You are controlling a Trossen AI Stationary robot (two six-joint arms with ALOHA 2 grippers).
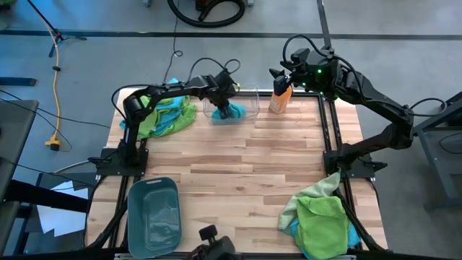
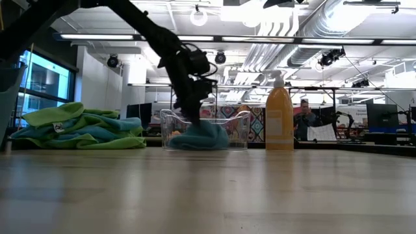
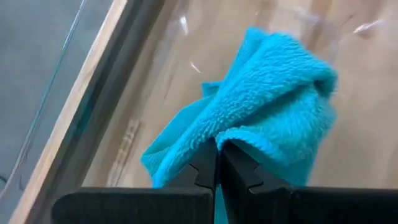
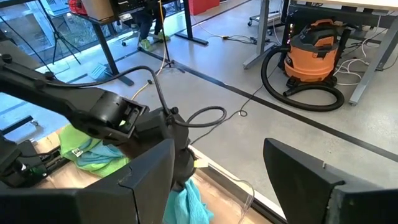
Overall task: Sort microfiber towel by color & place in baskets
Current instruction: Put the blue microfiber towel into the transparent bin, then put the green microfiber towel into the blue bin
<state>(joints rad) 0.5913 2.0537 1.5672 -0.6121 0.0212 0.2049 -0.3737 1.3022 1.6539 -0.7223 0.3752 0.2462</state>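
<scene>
A turquoise microfiber towel (image 1: 229,115) (image 2: 203,136) lies bunched inside the clear basket (image 1: 249,108) (image 2: 240,127) at the table's far edge. My left gripper (image 1: 225,107) (image 3: 218,163) reaches down into that basket and is shut on the towel. A pile of lime green and turquoise towels (image 1: 167,115) (image 2: 75,127) rests on the table at the far left. A second pile (image 1: 321,217) sits at the near right corner. The teal-grey basket (image 1: 153,213) stands near left. My right gripper (image 1: 280,74) (image 4: 217,180) hovers open above the far right. My left gripper pinches a folded edge of the turquoise towel (image 3: 249,142) between its two fingers, coming from above and pointing down into the clear basket. The bunched towel spreads out beyond the fingertips, and its lower part rests on the basket's floor (image 2: 205,144).
An orange bottle (image 1: 280,99) (image 2: 279,120) stands upright just right of the clear basket, under my right gripper. The middle of the wooden table (image 1: 245,166) is bare. A person sits in the room beyond the table (image 2: 303,120).
</scene>
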